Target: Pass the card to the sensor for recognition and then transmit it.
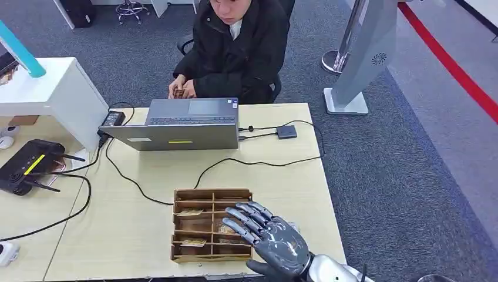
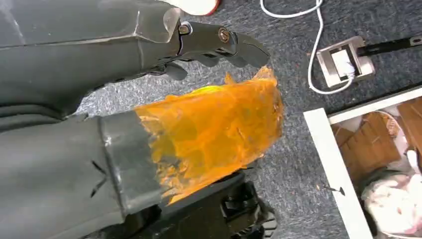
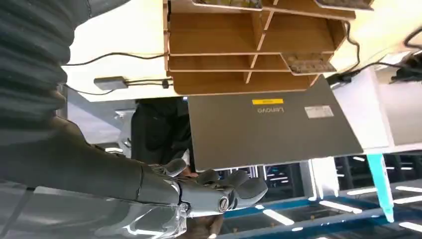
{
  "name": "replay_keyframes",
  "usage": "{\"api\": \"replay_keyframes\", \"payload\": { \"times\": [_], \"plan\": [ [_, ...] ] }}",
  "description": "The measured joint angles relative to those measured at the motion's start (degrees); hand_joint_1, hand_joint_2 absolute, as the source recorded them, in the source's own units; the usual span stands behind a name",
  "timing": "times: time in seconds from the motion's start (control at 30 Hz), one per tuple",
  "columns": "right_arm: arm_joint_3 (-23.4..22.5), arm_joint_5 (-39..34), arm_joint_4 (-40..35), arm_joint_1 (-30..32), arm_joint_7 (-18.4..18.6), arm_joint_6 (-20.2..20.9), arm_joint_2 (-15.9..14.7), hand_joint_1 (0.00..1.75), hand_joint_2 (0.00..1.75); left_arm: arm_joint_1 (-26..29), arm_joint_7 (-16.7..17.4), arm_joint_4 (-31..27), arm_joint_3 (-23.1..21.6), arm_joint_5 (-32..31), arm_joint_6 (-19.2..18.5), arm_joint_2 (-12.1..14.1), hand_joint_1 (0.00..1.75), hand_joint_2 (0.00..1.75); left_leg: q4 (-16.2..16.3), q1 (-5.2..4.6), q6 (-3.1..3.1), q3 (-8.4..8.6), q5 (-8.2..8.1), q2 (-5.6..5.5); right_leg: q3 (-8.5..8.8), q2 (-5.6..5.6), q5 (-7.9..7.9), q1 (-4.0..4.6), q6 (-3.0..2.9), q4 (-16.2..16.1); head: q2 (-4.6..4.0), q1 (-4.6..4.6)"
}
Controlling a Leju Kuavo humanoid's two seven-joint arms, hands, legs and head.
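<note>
My right hand (image 1: 271, 239) hung over the near right corner of the wooden card tray (image 1: 202, 197), fingers spread and holding nothing. The tray sat close to the near edge of the pale surface (image 1: 147, 205), its compartments carrying cards (image 1: 191, 211) lying flat in several slots. Open board lay between the tray and the grey laptop (image 1: 179, 135), crossed only by a black cable (image 1: 246, 161); the surface's right edge ran just beside my hand, with grey carpet beyond. The laptop lid read "Lenovo" (image 3: 269, 110) under a yellow strip, with a small white label whose print was too fine to read. A person (image 1: 235, 47) sat at the far edge, hands holding cards. My left hand (image 2: 199, 45) hung over carpet, fingers loosely curled on nothing, orange film (image 2: 214, 129) wrapped on the thumb.
</note>
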Motion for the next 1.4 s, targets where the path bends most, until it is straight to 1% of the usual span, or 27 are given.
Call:
{"api": "replay_keyframes", "payload": {
  "times": [0.1,0.23,0.37,0.57,0.97,1.4],
  "plan": [
    [0.87,-0.35,0.68,-0.75,0.07,0.35,0.02,0.0,1.75,-0.15,0.02,0.0,0.0,-0.09,-0.02,0.0,0.0,0.0,0.0,0.0,0.0,0.0,-0.01,0.02,-0.02,0.04,0.0,0.0,0.0,0.0,0.0,0.0],
    [2.14,-1.46,2.16,-1.86,0.5,2.1,0.17,0.0,1.75,-0.39,0.35,0.0,0.0,-0.57,-0.28,0.02,0.0,0.0,0.0,0.0,0.0,0.0,-0.01,0.01,-0.01,0.01,0.0,0.0,0.0,0.0,0.0,0.0],
    [2.71,-1.86,3.13,-2.08,0.83,2.4,0.35,0.0,1.75,-0.42,0.37,0.0,0.0,-0.79,-0.37,0.0,0.0,0.0,0.0,0.0,0.0,0.0,0.0,0.01,-0.01,0.02,0.0,0.0,0.0,0.0,0.0,0.0],
    [3.34,-2.38,4.66,-2.27,2.78,3.17,0.83,0.0,1.75,-0.46,0.55,-0.02,0.0,-1.24,-0.42,0.0,0.0,0.0,0.0,0.0,0.0,0.0,0.0,0.01,-0.01,0.02,0.0,0.0,0.0,0.0,0.0,0.0],
    [3.89,-3.98,7.98,-2.16,5.51,5.12,1.31,0.0,1.75,-0.5,0.87,-0.02,0.02,-1.95,-0.57,-0.04,0.0,0.0,0.0,0.0,0.0,0.0,0.0,0.01,-0.01,0.02,0.0,0.0,0.0,0.0,0.0,0.02],
    [3.87,-5.46,9.46,-2.16,6.16,5.4,2.25,0.0,1.75,-0.52,0.87,0.0,0.02,-2.03,-0.59,-0.04,0.0,0.0,0.0,0.0,0.0,0.0,0.0,0.01,-0.01,0.02,0.0,0.0,0.0,0.0,0.0,0.0]
  ]
}}
